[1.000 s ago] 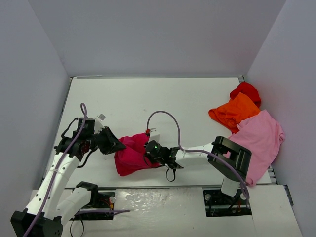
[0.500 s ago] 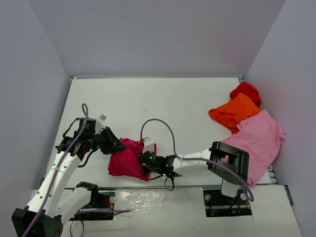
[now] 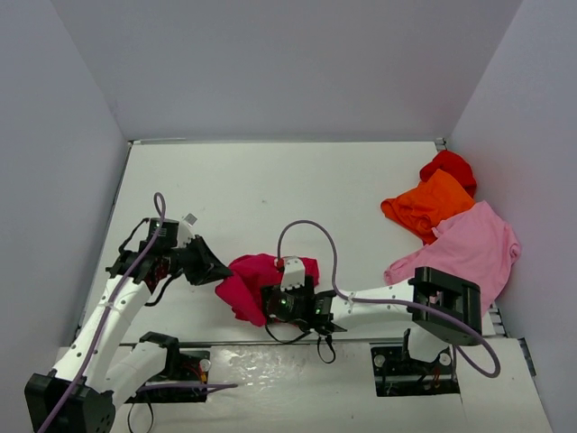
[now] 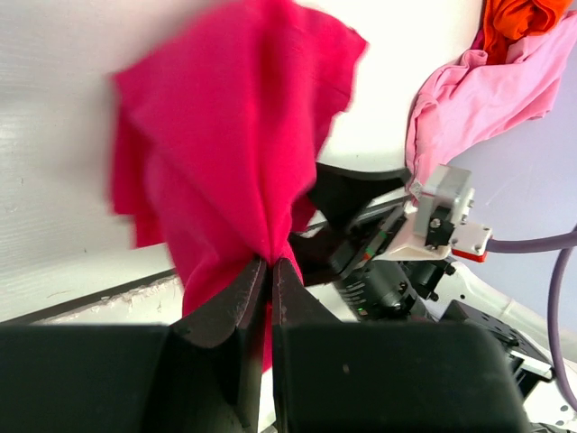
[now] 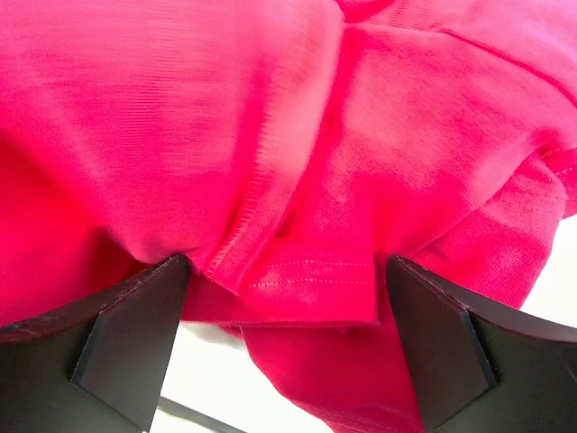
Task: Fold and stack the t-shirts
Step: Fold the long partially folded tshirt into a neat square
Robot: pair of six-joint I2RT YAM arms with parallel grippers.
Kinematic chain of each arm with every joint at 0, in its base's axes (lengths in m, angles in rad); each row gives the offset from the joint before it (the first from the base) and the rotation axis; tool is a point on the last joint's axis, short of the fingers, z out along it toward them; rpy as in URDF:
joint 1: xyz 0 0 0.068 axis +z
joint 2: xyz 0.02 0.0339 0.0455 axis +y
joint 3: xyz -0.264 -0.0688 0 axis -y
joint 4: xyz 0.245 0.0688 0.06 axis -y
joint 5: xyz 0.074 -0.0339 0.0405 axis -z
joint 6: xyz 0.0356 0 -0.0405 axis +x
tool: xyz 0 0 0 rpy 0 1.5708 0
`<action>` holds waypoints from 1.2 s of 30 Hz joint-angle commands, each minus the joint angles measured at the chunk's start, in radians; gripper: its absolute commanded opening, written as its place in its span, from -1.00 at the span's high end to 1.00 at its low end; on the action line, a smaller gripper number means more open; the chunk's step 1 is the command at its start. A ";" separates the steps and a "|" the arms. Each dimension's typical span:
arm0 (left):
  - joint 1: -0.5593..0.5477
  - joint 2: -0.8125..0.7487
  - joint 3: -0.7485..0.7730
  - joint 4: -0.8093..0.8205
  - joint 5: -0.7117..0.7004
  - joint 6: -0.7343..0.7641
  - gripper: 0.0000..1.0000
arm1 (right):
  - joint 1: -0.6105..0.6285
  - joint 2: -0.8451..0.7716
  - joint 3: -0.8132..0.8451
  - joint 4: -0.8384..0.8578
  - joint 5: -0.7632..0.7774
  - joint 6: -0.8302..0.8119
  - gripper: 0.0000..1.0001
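Pinching the crimson-magenta t-shirt (image 3: 257, 278) by its left side, my left claw (image 3: 221, 271) is closed on the cloth in the overhead view. The shirt lies bunched near the front edge of the worktop (image 3: 270, 189), between my two claws. My right claw (image 3: 275, 302) sits just beside its near right part. Well apart, at the far right, the light pink t-shirt (image 3: 478, 248), the orange t-shirt (image 3: 428, 206) and the red t-shirt (image 3: 448, 165) overlap in a row.

From my left wrist, the left claw (image 4: 270, 266) is shut tight on a gathered fold, and the crimson-magenta t-shirt (image 4: 234, 135) fans out beyond it.

From my right wrist, the right claw (image 5: 287, 271) stands wide open, both fingers (image 5: 126, 343) spread, with the crimson-magenta t-shirt (image 5: 270, 135) filling the view just ahead of them.
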 commanded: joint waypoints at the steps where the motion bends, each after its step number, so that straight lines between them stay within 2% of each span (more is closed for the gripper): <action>1: 0.004 0.009 0.026 0.056 0.022 0.013 1.00 | 0.020 -0.121 -0.051 -0.307 0.223 0.148 -0.75; 2: 0.004 0.010 0.026 0.058 0.021 0.012 1.00 | 0.020 -0.142 -0.056 -0.310 0.234 0.150 -0.71; 4: 0.004 0.013 0.028 0.064 0.020 0.010 1.00 | 0.020 -0.161 -0.063 -0.308 0.243 0.138 -0.45; 8: 0.004 0.016 0.028 0.070 0.022 0.006 1.00 | 0.022 -0.118 -0.052 -0.304 0.222 0.129 0.68; 10: 0.004 0.015 0.029 0.070 0.021 0.005 1.00 | 0.023 -0.091 -0.044 -0.296 0.206 0.127 0.92; 13: 0.004 0.012 0.030 0.067 0.020 0.004 1.00 | 0.027 -0.049 -0.029 -0.273 0.186 0.118 1.00; 23: 0.003 0.007 0.032 0.049 0.021 0.012 1.00 | 0.028 -0.002 -0.033 -0.144 0.098 0.057 1.00; 24: 0.003 0.006 0.032 0.048 0.022 0.012 1.00 | 0.028 0.003 -0.031 -0.143 0.096 0.056 0.84; 26: 0.004 0.007 0.032 0.045 0.022 0.014 1.00 | 0.028 0.001 -0.033 -0.163 0.113 0.084 0.00; 30: 0.003 0.009 0.031 0.044 0.023 0.017 1.00 | 0.029 -0.037 -0.044 -0.194 0.156 0.137 -0.32; 36: 0.004 0.013 0.029 0.050 0.023 0.016 1.00 | 0.029 -0.133 -0.053 -0.208 0.224 0.134 -0.49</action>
